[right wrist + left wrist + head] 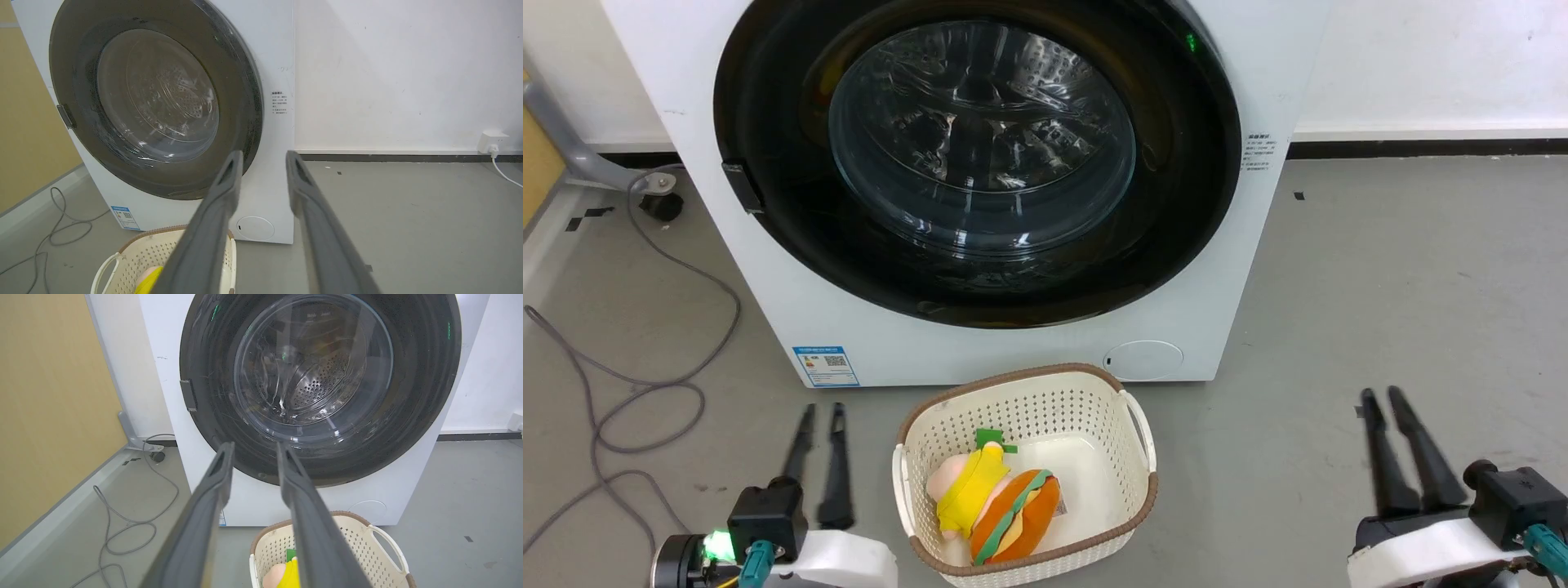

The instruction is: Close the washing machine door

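Head view, round door (pixel 980 155) (glossy) — shut

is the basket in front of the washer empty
No, a yellow and orange plush toy lies inside the basket.

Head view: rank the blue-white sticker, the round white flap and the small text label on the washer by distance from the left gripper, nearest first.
1. blue-white sticker: lower left of the washing machine front, just ahead of the left gripper.
2. round white flap: lower right of the front.
3. text label: right edge, higher up.
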Controlling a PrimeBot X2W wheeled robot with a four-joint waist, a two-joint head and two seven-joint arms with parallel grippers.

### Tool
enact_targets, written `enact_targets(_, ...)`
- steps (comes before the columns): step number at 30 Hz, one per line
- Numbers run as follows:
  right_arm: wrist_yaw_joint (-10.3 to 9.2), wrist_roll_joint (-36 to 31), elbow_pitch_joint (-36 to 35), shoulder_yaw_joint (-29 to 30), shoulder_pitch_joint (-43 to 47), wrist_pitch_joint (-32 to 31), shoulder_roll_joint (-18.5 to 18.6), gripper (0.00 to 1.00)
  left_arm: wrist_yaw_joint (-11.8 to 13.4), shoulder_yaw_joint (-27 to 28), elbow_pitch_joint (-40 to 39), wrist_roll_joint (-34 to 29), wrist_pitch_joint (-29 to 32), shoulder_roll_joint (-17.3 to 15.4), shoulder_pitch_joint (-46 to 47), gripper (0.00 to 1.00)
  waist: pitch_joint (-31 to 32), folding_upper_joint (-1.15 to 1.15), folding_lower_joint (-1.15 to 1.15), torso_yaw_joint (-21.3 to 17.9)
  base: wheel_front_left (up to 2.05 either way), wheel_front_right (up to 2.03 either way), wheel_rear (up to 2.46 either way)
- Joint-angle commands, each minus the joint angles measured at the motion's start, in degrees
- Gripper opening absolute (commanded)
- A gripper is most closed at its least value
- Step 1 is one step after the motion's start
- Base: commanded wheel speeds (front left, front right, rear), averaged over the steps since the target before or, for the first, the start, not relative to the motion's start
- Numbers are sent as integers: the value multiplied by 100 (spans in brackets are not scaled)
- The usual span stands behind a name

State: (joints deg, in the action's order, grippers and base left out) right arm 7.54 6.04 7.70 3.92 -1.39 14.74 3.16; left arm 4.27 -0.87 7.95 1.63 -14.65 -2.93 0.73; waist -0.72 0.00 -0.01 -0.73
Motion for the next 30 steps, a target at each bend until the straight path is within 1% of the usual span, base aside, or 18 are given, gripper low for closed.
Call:
enact_targets(1, 0, 0, 0, 0, 0, 0, 0, 0, 0, 1, 0, 0, 0, 0, 0, 0, 0, 0, 1, 0, 0, 0, 0)
enact_targets(30, -1, -137, -175, -91, 32, -334, -6, 0, -97, 20, -180, -37, 332, 2, -17, 0, 17, 0, 1, 17, 0, 0, 0)
